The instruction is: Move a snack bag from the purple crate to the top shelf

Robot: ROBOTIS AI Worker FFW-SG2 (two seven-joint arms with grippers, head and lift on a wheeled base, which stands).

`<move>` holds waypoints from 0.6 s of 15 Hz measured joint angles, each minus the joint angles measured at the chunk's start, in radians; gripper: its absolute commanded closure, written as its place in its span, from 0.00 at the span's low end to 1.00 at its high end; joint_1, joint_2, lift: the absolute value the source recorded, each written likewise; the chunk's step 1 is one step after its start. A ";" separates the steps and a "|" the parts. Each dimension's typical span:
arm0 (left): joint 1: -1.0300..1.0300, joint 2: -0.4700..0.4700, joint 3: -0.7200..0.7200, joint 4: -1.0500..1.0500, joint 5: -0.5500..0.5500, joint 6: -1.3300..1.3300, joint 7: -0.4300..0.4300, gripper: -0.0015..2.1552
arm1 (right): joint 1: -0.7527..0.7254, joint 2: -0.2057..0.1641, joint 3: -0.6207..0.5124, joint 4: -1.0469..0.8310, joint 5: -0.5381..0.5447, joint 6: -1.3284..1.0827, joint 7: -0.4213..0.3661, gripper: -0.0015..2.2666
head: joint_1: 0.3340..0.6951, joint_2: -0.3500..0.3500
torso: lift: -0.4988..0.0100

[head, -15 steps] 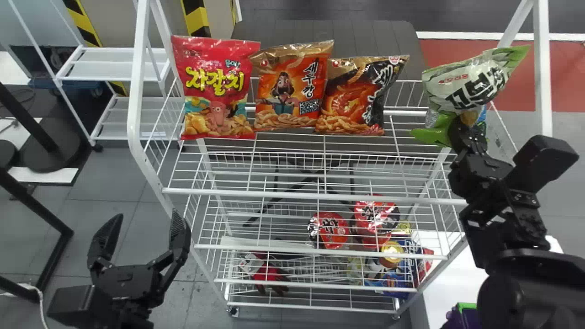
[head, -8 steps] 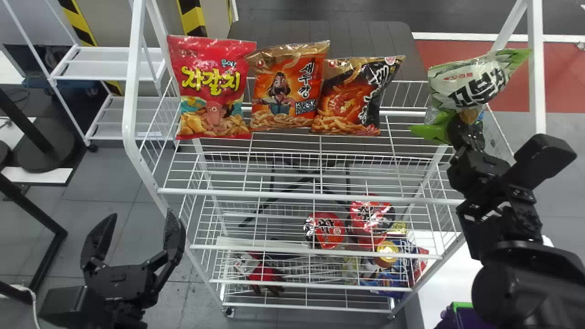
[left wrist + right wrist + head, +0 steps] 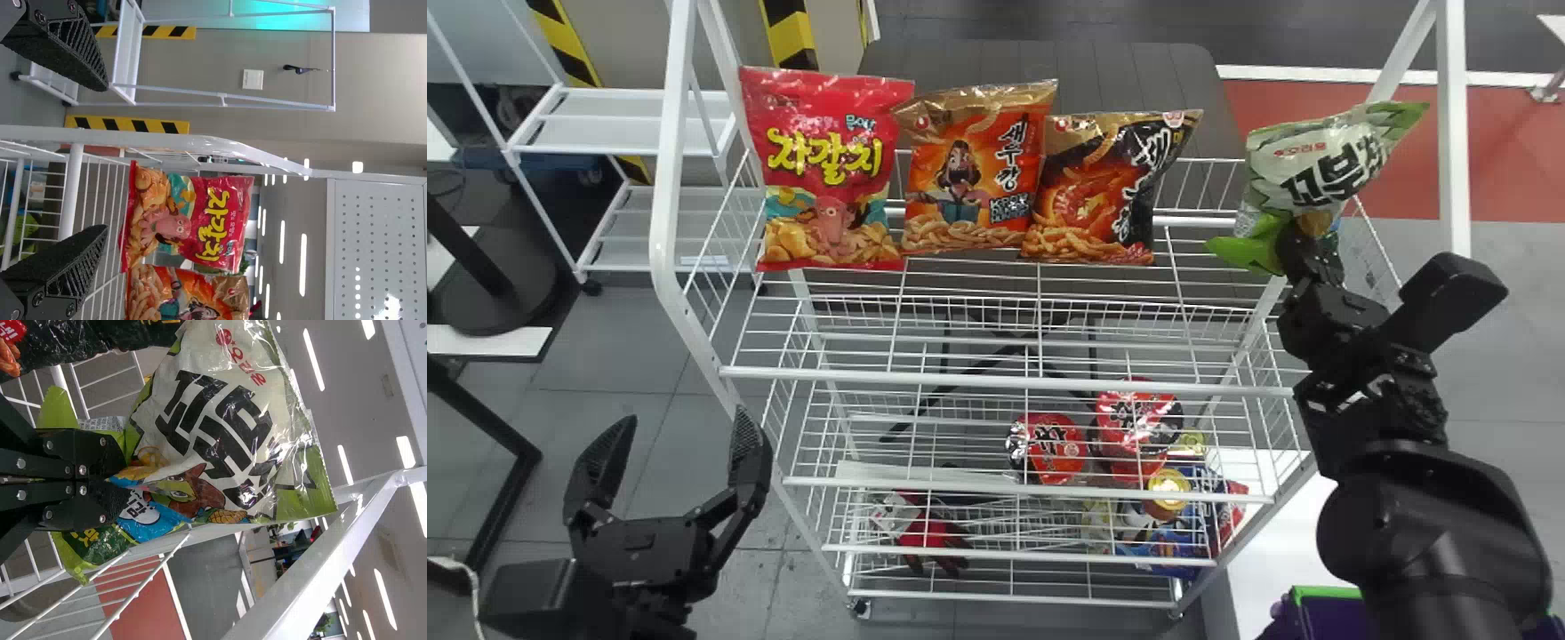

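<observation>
My right gripper is at the right end of the top shelf, shut on the lower part of a white-green snack bag, which leans to the right. In the right wrist view the fingers of the gripper pinch the crumpled base of the snack bag. My left gripper stands open and parked left of the rack; its two fingers are spread apart in the left wrist view. The purple crate is at the bottom right, partly behind the right arm.
Red, orange and black-orange snack bags stand in a row on the top shelf, left of the held bag. White rack posts rise at both ends. Red noodle packs lie on a lower shelf.
The rack, its bags and both arms have shifted slightly left in the head view. The right gripper keeps its hold on the bag, and the left gripper remains open.
</observation>
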 measured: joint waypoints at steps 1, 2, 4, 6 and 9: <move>0.000 0.000 0.000 0.000 0.000 0.000 0.000 0.03 | -0.009 0.000 -0.003 0.016 0.000 -0.002 0.004 0.89 | 1.00 0.47 | 0.98; 0.000 0.001 0.000 0.000 0.000 0.000 0.000 0.03 | -0.016 0.000 -0.007 0.031 0.001 -0.005 0.007 0.87 | 1.00 0.47 | 0.98; 0.000 0.002 0.000 -0.001 0.000 0.000 0.000 0.03 | -0.026 0.000 -0.013 0.052 0.003 -0.009 0.015 0.75 | 1.00 0.47 | 0.98; -0.001 0.003 0.000 -0.002 0.000 0.001 0.000 0.03 | -0.030 0.000 -0.014 0.062 0.003 -0.013 0.020 0.63 | 1.00 0.47 | 0.98; -0.002 0.007 -0.001 -0.005 0.000 0.002 0.000 0.03 | -0.039 0.000 -0.016 0.073 0.001 -0.016 0.028 0.20 | 1.00 0.47 | 0.98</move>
